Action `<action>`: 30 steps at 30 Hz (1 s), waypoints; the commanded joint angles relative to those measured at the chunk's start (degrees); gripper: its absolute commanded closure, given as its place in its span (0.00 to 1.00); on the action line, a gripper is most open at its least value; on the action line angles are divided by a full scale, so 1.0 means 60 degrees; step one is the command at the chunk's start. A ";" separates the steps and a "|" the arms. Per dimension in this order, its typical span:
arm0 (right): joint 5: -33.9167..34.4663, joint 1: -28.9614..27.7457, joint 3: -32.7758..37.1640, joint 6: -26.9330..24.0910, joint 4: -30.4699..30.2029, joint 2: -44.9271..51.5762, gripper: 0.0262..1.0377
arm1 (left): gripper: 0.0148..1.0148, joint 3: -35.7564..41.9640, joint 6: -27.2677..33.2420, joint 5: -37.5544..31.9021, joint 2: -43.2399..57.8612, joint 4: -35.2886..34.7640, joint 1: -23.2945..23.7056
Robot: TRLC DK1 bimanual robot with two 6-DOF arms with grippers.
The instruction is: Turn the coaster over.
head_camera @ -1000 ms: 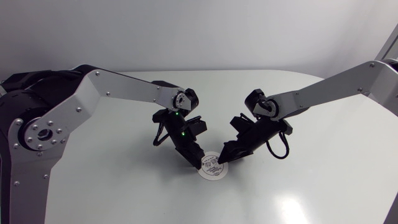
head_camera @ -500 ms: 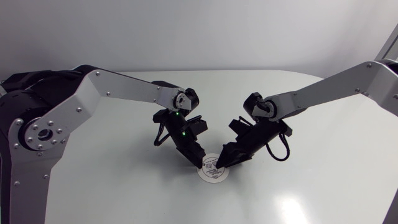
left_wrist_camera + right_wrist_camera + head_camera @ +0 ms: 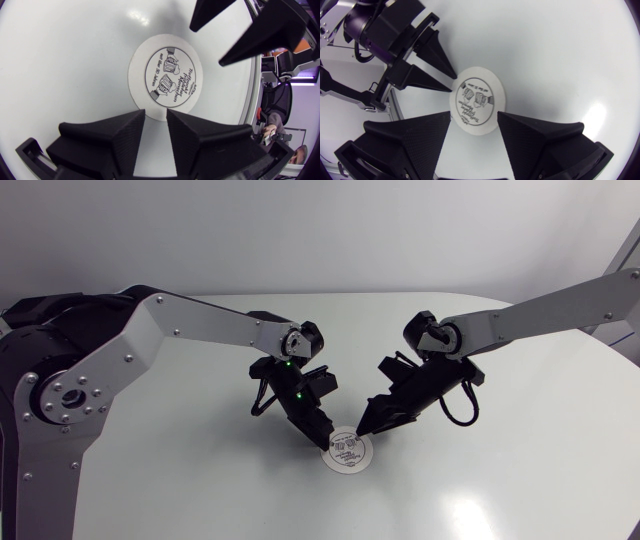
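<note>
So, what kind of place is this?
Probably a robotics lab test bench: a plain white table, the left gripper and right gripper of a two-arm robot, and a single printed coaster between them.

Coaster (image 3: 349, 452) white, black printed motif at centre; table (image 3: 200, 480) white; fingers (image 3: 127, 132) matte black; arm links (image 3: 200, 320) silver-grey.

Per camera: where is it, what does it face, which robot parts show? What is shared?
Head view: above the table, looking down; left arm and right arm show.
Left wrist view: on the left arm, facing the coaster; own open jaws, right jaws beyond.
Right wrist view: on the right arm, facing the coaster; own open jaws, left jaws beyond.
Shared: the coaster.
</note>
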 commanded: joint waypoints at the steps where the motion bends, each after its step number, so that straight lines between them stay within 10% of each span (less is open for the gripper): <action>1: 0.0140 -0.0223 -0.0381 -0.0053 0.0158 0.0432 0.34 | 0.68 -0.0383 -0.0088 -0.0022 0.0419 0.0032 -0.0104; 25: -0.1017 0.0246 -0.0718 0.0064 0.0231 0.0945 0.34 | 0.68 -0.0485 -0.0044 -0.0022 0.0375 0.0150 -0.0119; 30: -0.1047 0.0187 -0.0528 0.0225 0.0216 0.0622 0.76 | 0.68 -0.0500 -0.0044 -0.0022 0.0360 0.0179 -0.0119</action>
